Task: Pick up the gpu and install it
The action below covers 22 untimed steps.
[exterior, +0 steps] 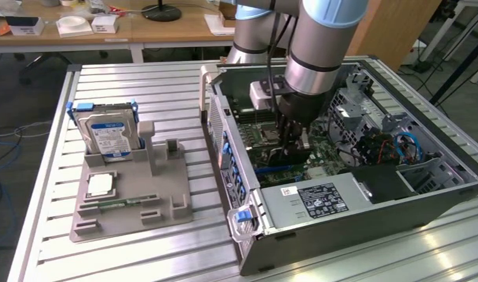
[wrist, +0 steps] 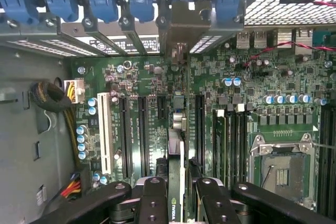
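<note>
Gripper point(wrist: 177, 184) inside the open computer case point(exterior: 427, 194), fingers point(wrist: 152, 198) closed on the gpu point(wrist: 178, 129), which is held edge-on between them and seen from above as a thin strip running toward the rear slot openings. Card hangs over the motherboard point(wrist: 262, 77), lined up with the expansion slots point(wrist: 142, 129); its metal bracket end reaches the rear bracket bay beneath the blue retention clips point(wrist: 142, 3).

Progress, as judged: pick-up done, card carried into the case and aligned. Whether it is seated in a slot cannot be told; release remains.

Outward: empty CPU socket point(wrist: 281, 169) beside the slots. Outside the case, grey fixture tray point(exterior: 129, 200) on the table with a silver hard drive point(exterior: 105, 138) standing in it.

Writing: white label on the power supply point(exterior: 325, 200), text illegible. A small logo shows on the card edge near the fingers, reading NVIDIA.
</note>
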Each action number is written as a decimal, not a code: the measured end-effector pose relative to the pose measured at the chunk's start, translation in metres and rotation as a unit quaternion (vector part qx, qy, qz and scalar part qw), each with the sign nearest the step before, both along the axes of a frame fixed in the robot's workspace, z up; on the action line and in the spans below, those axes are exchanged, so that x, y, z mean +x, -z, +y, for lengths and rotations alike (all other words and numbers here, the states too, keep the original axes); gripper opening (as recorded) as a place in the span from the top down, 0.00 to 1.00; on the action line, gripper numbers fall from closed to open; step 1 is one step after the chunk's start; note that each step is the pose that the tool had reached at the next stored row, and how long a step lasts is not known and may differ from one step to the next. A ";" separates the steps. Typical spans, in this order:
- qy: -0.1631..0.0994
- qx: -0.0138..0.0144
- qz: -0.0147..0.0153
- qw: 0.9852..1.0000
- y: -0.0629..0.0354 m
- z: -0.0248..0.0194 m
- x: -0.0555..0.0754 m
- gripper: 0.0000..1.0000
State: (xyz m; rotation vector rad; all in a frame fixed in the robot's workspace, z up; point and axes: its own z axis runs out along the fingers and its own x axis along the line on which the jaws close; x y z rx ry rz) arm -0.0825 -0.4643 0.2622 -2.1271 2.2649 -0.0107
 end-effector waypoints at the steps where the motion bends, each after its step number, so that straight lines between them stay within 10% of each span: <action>1: 0.000 0.000 0.000 1.000 0.0007 0.0000 0.000 0.74; 22: 0.000 0.000 0.000 1.000 0.0079 0.0035 -0.003 0.74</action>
